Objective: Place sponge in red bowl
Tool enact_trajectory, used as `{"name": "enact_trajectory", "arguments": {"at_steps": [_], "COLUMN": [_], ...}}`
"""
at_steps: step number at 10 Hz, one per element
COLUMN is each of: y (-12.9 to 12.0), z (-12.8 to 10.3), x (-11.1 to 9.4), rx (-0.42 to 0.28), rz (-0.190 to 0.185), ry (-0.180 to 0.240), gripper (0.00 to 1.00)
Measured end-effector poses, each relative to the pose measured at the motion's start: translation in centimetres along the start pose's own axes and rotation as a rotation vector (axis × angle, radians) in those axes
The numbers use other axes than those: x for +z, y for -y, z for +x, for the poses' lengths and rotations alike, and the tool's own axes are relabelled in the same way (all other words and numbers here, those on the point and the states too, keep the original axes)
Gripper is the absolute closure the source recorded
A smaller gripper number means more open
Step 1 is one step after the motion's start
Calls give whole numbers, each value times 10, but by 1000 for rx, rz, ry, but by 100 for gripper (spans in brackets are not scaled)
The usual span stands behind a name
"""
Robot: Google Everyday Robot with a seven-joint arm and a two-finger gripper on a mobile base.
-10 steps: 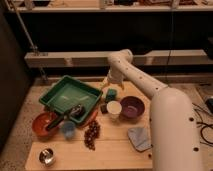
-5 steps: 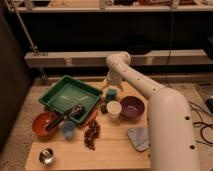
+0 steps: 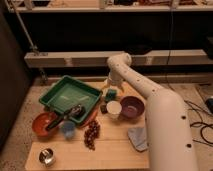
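The sponge (image 3: 111, 95) is a small teal-green block lying on the wooden table (image 3: 115, 150), just behind the white cup (image 3: 113, 108) and right of the green tray. My gripper (image 3: 110, 88) hangs from the white arm (image 3: 150, 100), pointing down directly over the sponge and very close to its top. The red bowl (image 3: 41, 125) sits at the table's left, in front of the tray. A dark utensil lies across its rim.
The green tray (image 3: 70, 95) fills the back left. A purple bowl (image 3: 132, 106) stands beside the white cup. A blue cup (image 3: 68, 129), a dark beaded cluster (image 3: 91, 134), a metal cup (image 3: 47, 156) and a grey-blue cloth (image 3: 136, 137) lie nearer the front.
The arm's wrist has shifted only slightly above the sponge. The sponge and the other objects on the table have not moved.
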Motion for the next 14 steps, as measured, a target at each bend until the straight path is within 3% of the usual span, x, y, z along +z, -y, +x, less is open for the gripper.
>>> {"name": "enact_trajectory", "arguments": {"at_steps": [4,14], "y": [-4,-4], "z": [2,2], "x": [15,11], "rx": [19,16], "rz": [-10,-14], "ry": [7,10], "gripper": [20,20]}}
